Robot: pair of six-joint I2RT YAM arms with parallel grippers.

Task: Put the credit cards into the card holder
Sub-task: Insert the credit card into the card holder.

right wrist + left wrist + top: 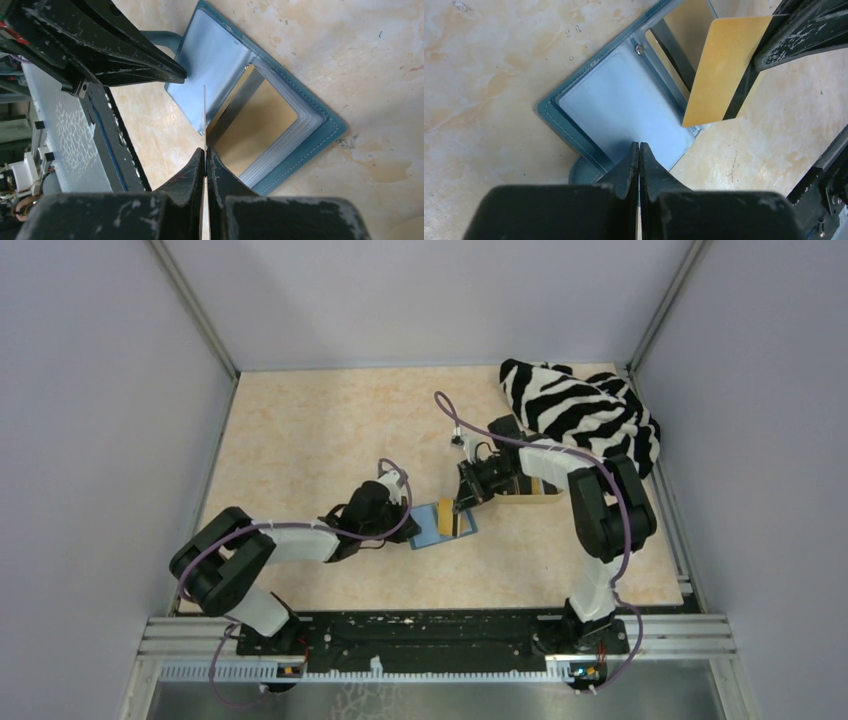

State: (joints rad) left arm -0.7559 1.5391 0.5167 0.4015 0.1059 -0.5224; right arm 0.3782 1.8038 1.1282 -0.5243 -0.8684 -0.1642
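At the middle of the tabletop [300,440], just in front of both arms:

- Card holder [428,528] [624,105] [300,115]: teal, lying open like a booklet with its clear sleeves facing up. One leaf is to the left and one to the right.
- Orange-gold credit card [719,70] [204,115]: has a dark stripe and is held on edge above the holder's right leaf, off the tabletop.
- Right pincer [462,502] [205,155]: closed tight on that card's edge, reaching in from the far right.
- Left pincer [405,525] [639,150]: fingers pressed fully together, tips at the outer edge of the holder's left leaf. Whether they nip the leaf cannot be told.
- Gold-toned patch in the right leaf's sleeve: may be a card or a reflection, cannot tell.
- Tan tray [540,498]: right of the holder, partly hidden behind the right arm.
- Zebra-striped cloth [580,410]: bunched at the far right corner.
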